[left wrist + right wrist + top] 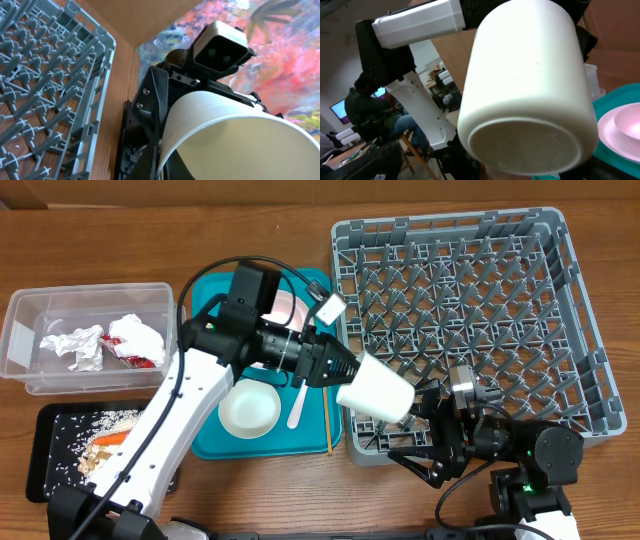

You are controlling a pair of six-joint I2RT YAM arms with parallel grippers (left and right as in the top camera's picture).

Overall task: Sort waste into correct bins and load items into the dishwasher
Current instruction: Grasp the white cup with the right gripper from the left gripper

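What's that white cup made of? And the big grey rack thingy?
The cup looks like smooth white plastic, or maybe glazed ceramic. It has a soft sheen and a thin rim, but I can't be sure. The rack looks like hard grey plastic, with a dull finish and a moulded grid and pegs.

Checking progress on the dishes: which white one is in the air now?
The small white cup, held sideways by the left gripper; the white bowl sits on the teal tray.
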